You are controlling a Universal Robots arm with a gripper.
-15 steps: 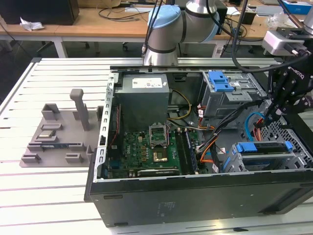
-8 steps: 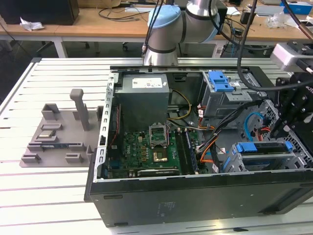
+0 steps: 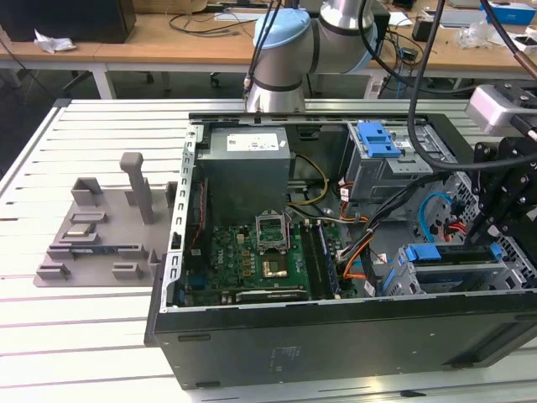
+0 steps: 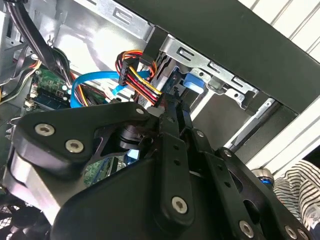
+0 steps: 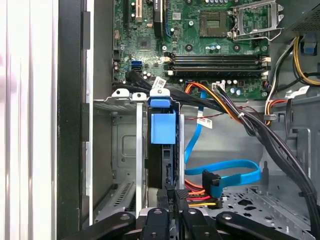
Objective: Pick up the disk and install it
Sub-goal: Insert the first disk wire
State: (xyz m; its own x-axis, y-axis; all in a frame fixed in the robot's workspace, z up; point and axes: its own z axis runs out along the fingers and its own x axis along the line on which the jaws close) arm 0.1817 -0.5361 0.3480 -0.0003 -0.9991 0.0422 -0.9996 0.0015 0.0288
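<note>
here the tool (image 5: 170, 202), fingers nearly together, pinches the disk (image 5: 161, 150) standing in its drive cage (image 5: 125, 150).

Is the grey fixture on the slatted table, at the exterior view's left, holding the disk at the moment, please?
No, the grey fixture holds no drive; the disk stands on edge in the case's drive cage in the first wrist view.

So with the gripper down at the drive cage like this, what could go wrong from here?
1. In the first wrist view the gripper sits right beside the coloured power wires and blue data cable; they could get snagged or pinched.
2. The disk stands on edge in the drive cage, with a blue tab at its end; if it is slightly tilted, pushing could jam it against the cage wall.
</note>
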